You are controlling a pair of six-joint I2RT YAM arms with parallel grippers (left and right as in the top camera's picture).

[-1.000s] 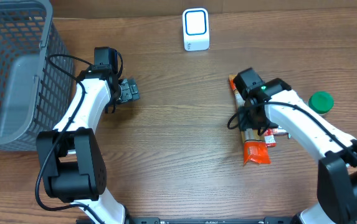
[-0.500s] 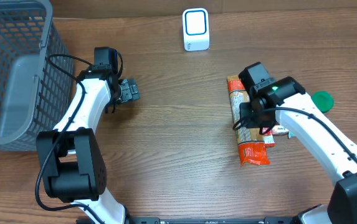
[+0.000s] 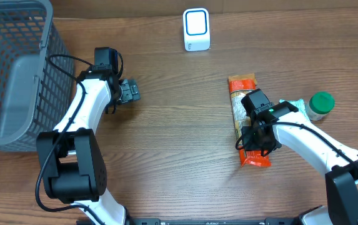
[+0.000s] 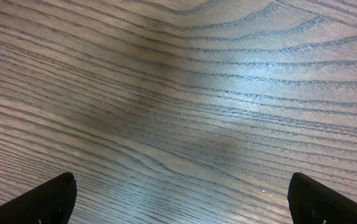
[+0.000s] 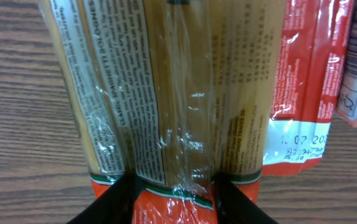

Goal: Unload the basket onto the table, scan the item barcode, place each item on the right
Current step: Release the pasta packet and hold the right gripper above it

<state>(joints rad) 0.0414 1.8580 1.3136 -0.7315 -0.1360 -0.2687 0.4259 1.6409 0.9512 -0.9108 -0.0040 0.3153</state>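
Right end effector (image 5: 175, 200) down on spaghetti pack (image 3: 242, 99). Fingers (image 5: 113, 200) part open, straddling middle strip of clear wrap near pack's red end. Pinching wrap or only resting on it: cannot tell. Pack lies flat on worktop (image 3: 179, 144), long axis pointing toward scanner (image 3: 196, 29), well apart from it. Red-and-white packet (image 5: 309, 81) just beside pack. Left end effector (image 3: 129, 91) spread wide, holds nothing, hovers over bare wood.

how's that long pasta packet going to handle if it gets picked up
The pasta packet looks long and straight, so it is probably stiff lengthwise but brittle if bent. Its clear film is glossy and wrinkled, so it is likely slippery in a pinch. Lying flat, it should slide rather than roll.
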